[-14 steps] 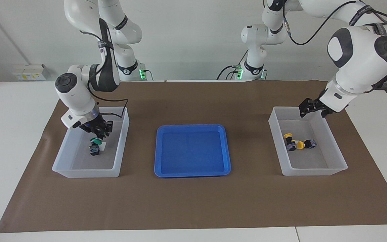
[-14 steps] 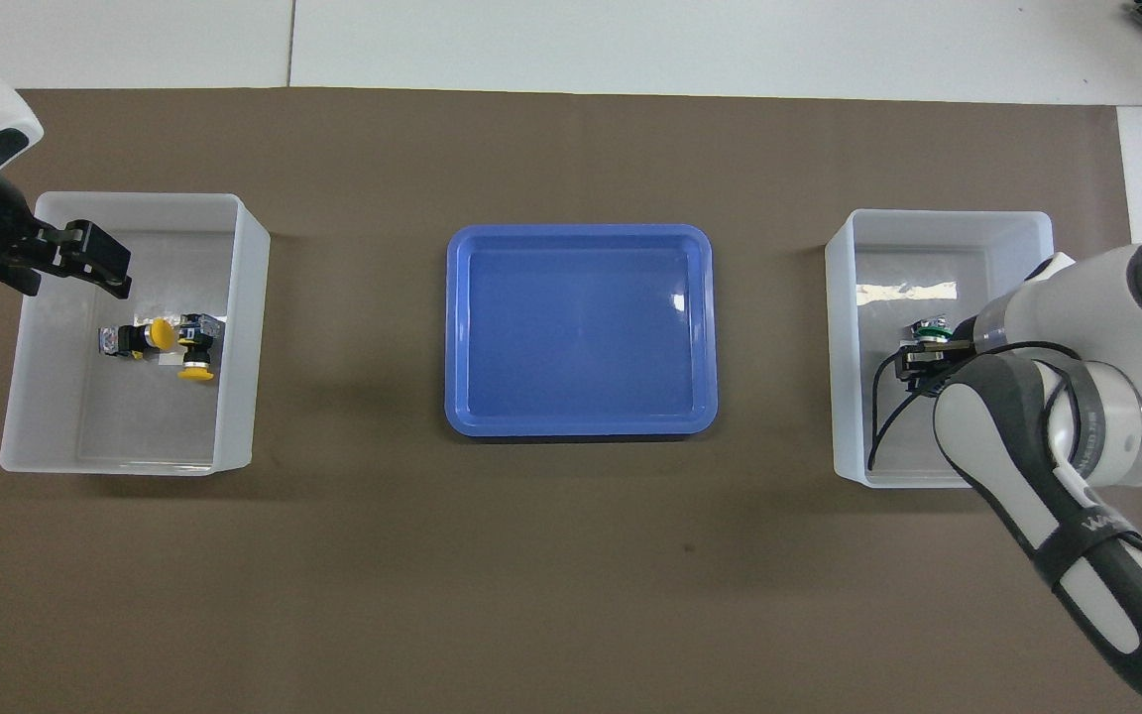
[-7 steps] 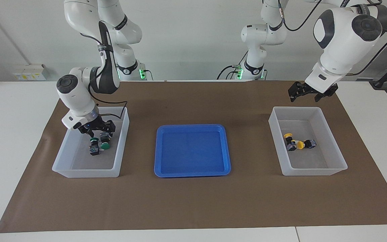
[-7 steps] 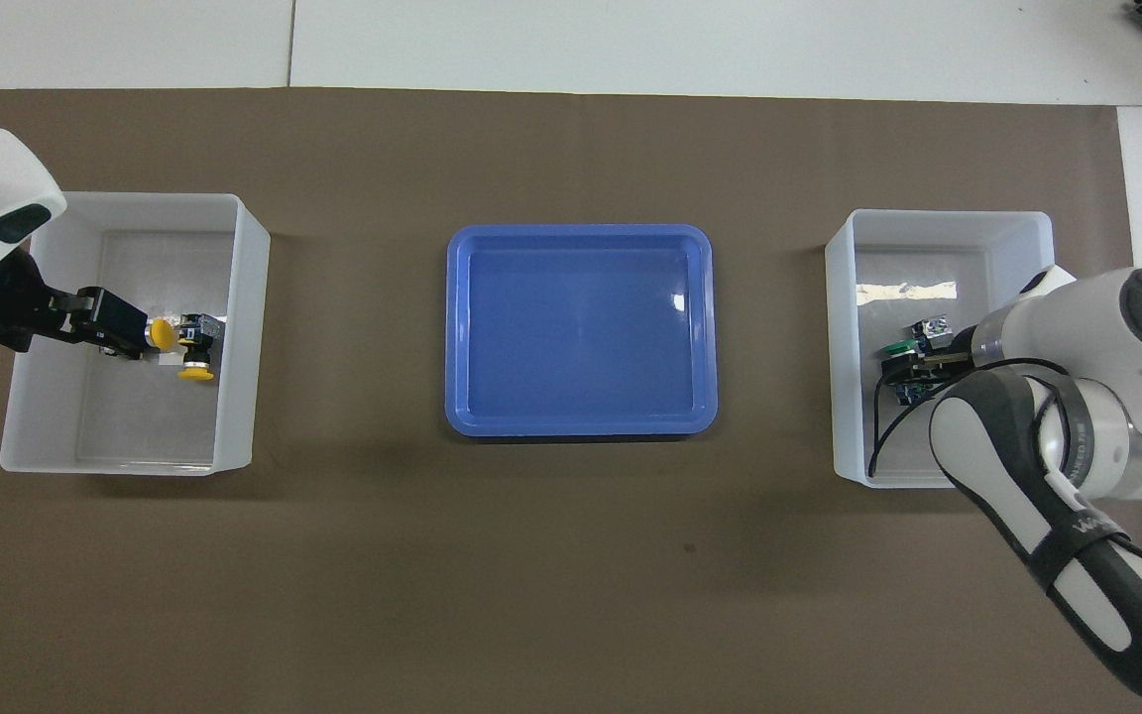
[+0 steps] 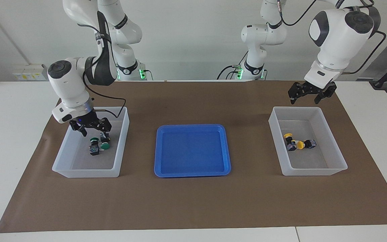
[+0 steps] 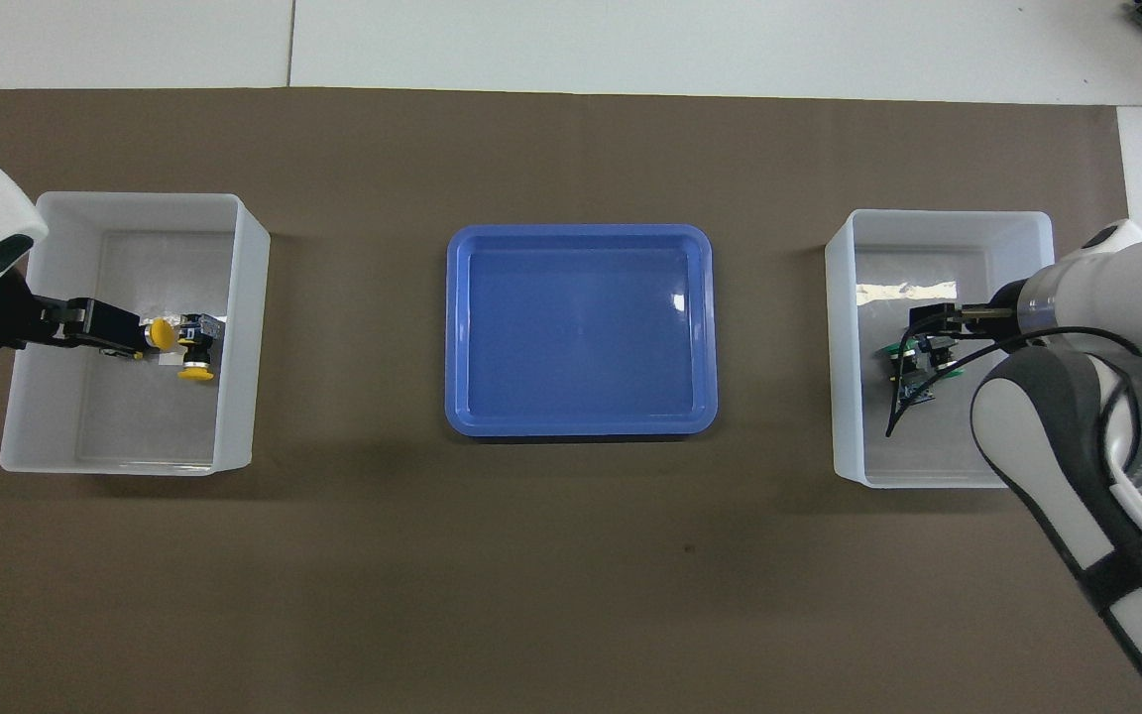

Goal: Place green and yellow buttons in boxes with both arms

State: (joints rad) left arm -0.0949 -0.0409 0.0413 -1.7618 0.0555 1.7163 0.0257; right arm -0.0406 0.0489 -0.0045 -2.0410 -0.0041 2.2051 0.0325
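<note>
You have both pairs of small push-button switches already lying in their bins. The two yellow-capped switches with black-grey bodies (image 5: 297, 144) lie touching each other on the floor of the translucent white plastic bin at the left arm's end of the desk (image 5: 337, 158). The two green-capped switches (image 5: 99, 145) lie side by side in the matching translucent bin at the right arm's end (image 5: 121, 148). Between the bins sits a shallow blue rectangular tray (image 5: 192, 171) on the brown mat (image 5: 193, 201) that covers the desk.

Your left gripper (image 5: 310, 95) hangs in the air over the yellow switches' bin, its fingers spread wide and holding nothing. Your right gripper (image 5: 91, 129) hangs just above the green switches, inside the bin's outline, fingers also wide apart and empty.
</note>
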